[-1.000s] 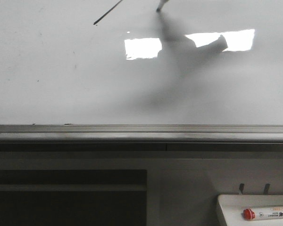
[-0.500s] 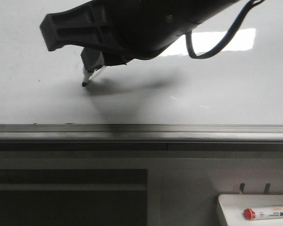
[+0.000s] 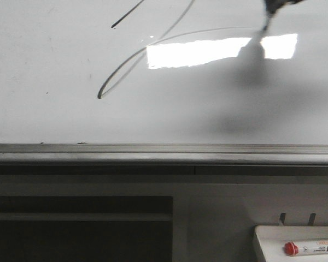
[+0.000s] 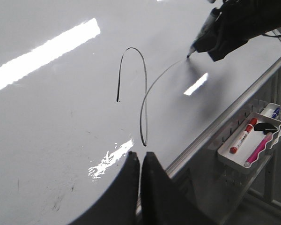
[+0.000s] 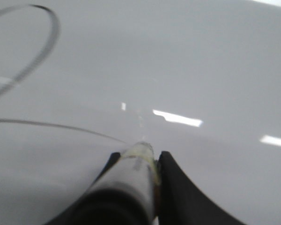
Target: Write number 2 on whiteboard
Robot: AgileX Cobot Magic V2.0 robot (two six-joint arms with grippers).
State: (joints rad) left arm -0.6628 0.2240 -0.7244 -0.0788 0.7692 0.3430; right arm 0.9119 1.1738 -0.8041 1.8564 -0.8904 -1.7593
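The whiteboard (image 3: 54, 109) fills the front view; it is glossy and white-grey. The number 2 (image 3: 132, 59) is thin dark lines: a top loop, a sharp bend at lower left, then a long stroke running right. It also shows in the left wrist view (image 4: 145, 86) and the right wrist view (image 5: 50, 33). My right gripper (image 5: 139, 155) is shut on a marker pen (image 5: 133, 180). In the left wrist view this gripper (image 4: 213, 35) holds the pen tip (image 4: 189, 55) on the stroke's end. My left gripper (image 4: 140, 157) is shut and empty, held back from the board.
A grey metal rail (image 3: 164, 150) runs along the board's lower edge. Below it at the right hangs a small white tray (image 4: 223, 151) with a red-capped marker (image 3: 311, 249), a pink one (image 4: 258, 149) and a blue one (image 4: 275, 112).
Half a second ago the right arm held the pen at the lower-left bend. It has swept up and to the right, leaving the long stroke. One second ago only the top loop showed.
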